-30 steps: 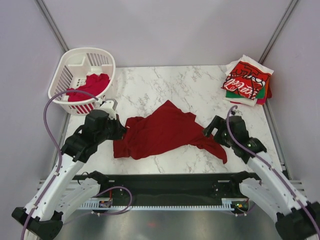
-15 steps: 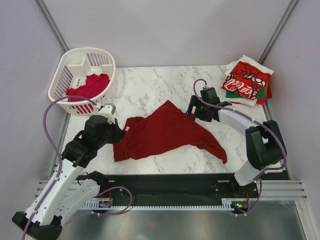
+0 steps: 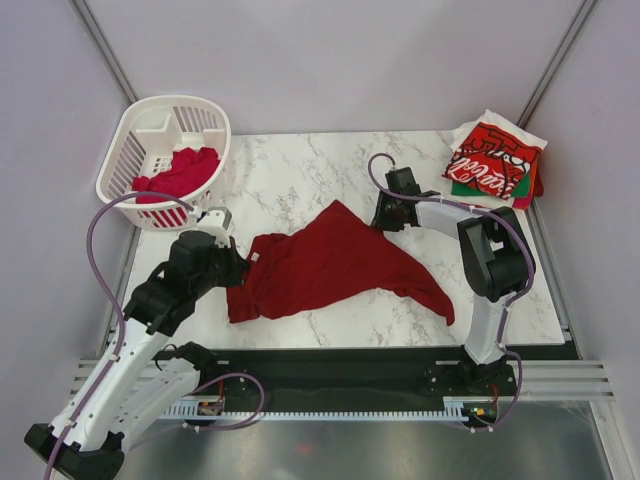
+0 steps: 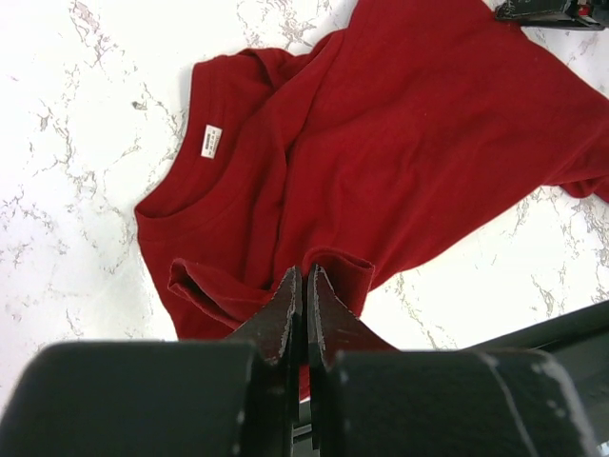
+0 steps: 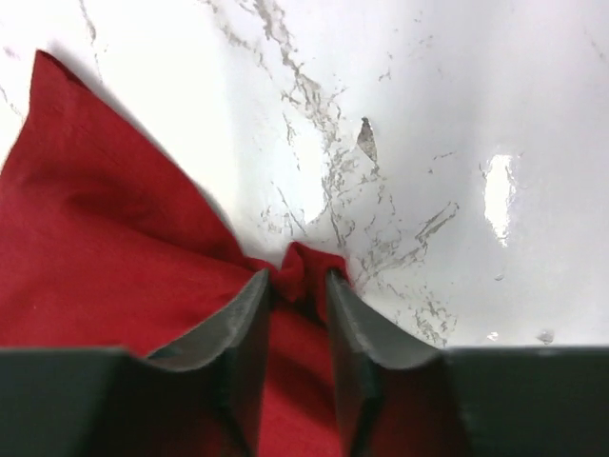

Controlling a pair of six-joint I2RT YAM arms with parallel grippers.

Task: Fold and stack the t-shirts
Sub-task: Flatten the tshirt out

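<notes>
**Two-point pinch hold**

My left arm leans forward, left gripper (image 3: 238, 268) clamped on the left edge of the dark red t-shirt (image 3: 330, 262), crumpled on the marble table (image 3: 300, 170). My right arm bends back leftward, right gripper (image 3: 384, 220) narrowly pinching the shirt's far corner.

The top camera overlooks the whole table (image 3: 300, 160) from behind; both wrist cameras look closely down at its central dark red t-shirt (image 3: 320, 265).
</notes>
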